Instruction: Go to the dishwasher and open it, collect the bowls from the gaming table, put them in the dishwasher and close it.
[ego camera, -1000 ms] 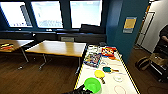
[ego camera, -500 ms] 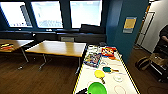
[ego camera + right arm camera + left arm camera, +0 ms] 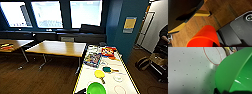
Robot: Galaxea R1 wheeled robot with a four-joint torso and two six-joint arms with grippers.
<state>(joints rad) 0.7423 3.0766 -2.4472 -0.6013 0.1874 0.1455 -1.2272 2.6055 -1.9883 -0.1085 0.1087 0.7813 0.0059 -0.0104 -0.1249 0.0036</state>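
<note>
The gaming table [image 3: 110,75] has a glossy white top with yellow edging and runs away from me at the lower right of the head view. A lime-green bowl [image 3: 96,88] sits at its near end, with the dark tip of my left arm [image 3: 80,91] beside it. In the left wrist view the green bowl [image 3: 233,72] looms large and tilted over the dotted white top [image 3: 186,65], and my left gripper [image 3: 219,91] is shut on its rim. My right gripper [image 3: 218,45] is shut on an orange bowl [image 3: 204,37], held over the wooden floor beside the table's yellow edge [image 3: 201,13].
On the white top lie a yellow paddle [image 3: 99,74], a green paddle [image 3: 107,69], game boxes [image 3: 92,60] and a red ring [image 3: 120,89]. Wooden tables [image 3: 58,47] stand to the left. A blue wall [image 3: 125,32] and a person [image 3: 163,37] are on the right.
The green bowl sits a little lower in the picture. Nothing else has visibly moved.
</note>
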